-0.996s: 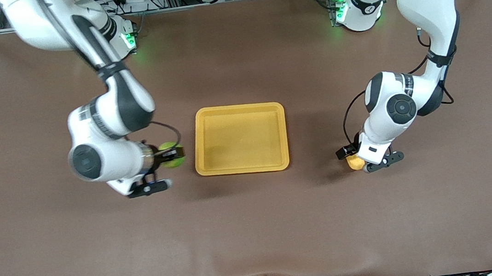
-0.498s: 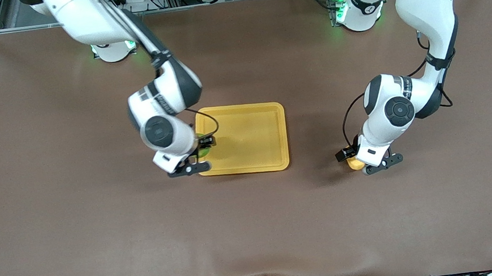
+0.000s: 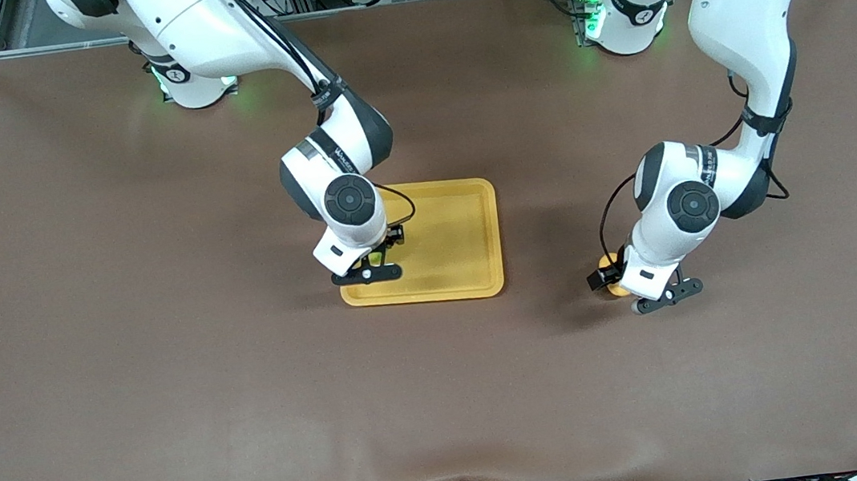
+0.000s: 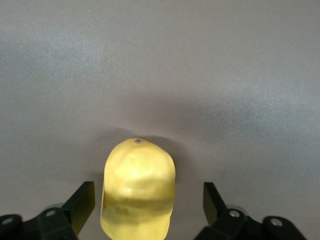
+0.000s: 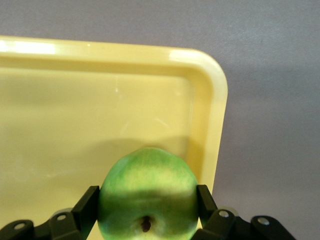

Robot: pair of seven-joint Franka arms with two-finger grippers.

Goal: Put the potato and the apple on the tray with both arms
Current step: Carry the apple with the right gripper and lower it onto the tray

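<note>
- Front view, starting at my right arm's end of the table: my right gripper [image 3: 379, 256] hangs over the tray [image 3: 459, 225], above the corner nearest the camera on that arm's side.
- It is clenched on the apple [image 3: 373, 259], of which only a sliver of yellow-green shows under the wrist there.
- In the right wrist view the apple [image 5: 147, 197] is round, green with paler yellow streaks, its dark stem dimple turned toward the camera; both black fingers [image 5: 86, 209] press against its sides.
- The tray [image 5: 75, 115] under it is flat, pale yellow, with a low raised rim and a rounded corner.
- Toward my left arm's end, well apart from the tray, my left gripper [image 3: 617, 285] is down at the brown table [image 3: 175, 423] around the potato [image 3: 607, 264].
- In the left wrist view the potato [image 4: 138, 190] is a smooth, oblong, yellow lump lying on the table between my fingers [image 4: 80, 205].
- One finger sits just beside it and a clear gap remains at the other, so nothing is grasped.
</note>
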